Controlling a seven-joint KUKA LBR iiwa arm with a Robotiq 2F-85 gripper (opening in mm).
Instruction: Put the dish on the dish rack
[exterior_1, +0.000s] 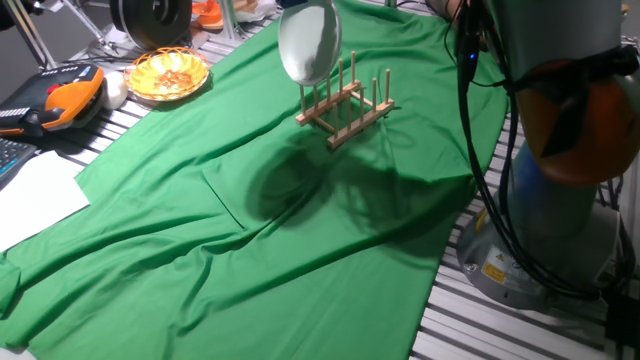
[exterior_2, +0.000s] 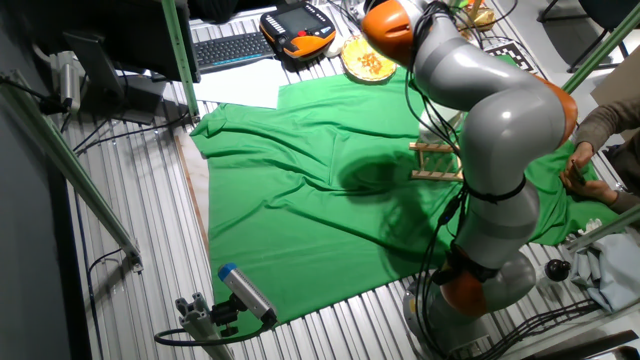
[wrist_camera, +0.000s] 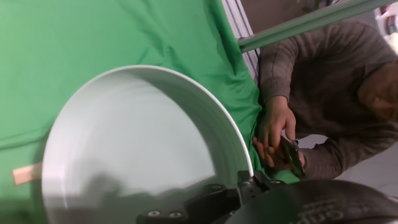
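Plate (exterior_1: 309, 44) held edge-on in air, just above rack (exterior_1: 345, 108), rim clamped in gripper (wrist_camera: 245, 182). Best approach: keep plate upright, line up w/ gap btwn pegs, lower slowly, let go only once seated.

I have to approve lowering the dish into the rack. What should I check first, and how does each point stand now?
1. Grip on the dish: ok; the hand view shows the gripper clamped on its rim.
2. Dish on edge for a slot: ok; it hangs roughly upright in one fixed view.
3. Dish over the rack: ok roughly; it hangs above the rack's far-left end.
4. Lined up with a gap between pegs: cannot tell; no view looks along the slots.
5. Rack upright on the cloth: ok; nothing in it.
6. Person's hands away from the path: cannot tell; they are at the cloth edge, near the rack side.
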